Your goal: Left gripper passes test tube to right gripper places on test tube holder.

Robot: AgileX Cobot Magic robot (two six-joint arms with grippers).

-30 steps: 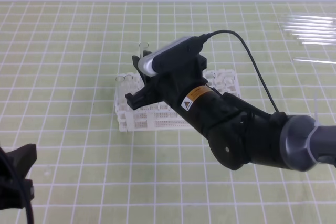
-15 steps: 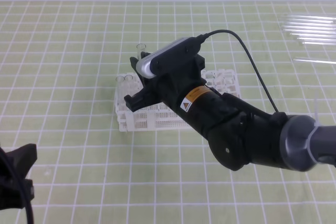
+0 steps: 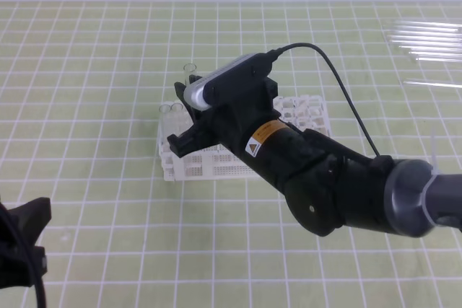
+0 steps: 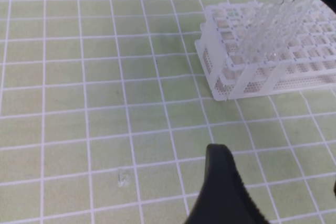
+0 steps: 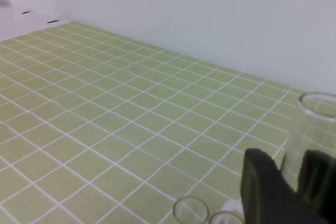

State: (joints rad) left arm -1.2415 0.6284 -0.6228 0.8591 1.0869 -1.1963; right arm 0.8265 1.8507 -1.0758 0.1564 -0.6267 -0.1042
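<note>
The right gripper [image 3: 186, 117] is closed around an upright test tube [image 3: 191, 71] above the rack [image 3: 216, 164] at frame centre. Two more tubes [image 3: 172, 109] are seen standing in the rack's left end. The left gripper [image 4: 226, 192] is seen low in the frame; its opening cannot be told.

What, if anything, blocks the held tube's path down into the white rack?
Nothing visible does. The slim clear glass test tube, in the right black pincer, stands upright over the white plastic lattice rack; two seated clear tubes stand beside it.
</note>
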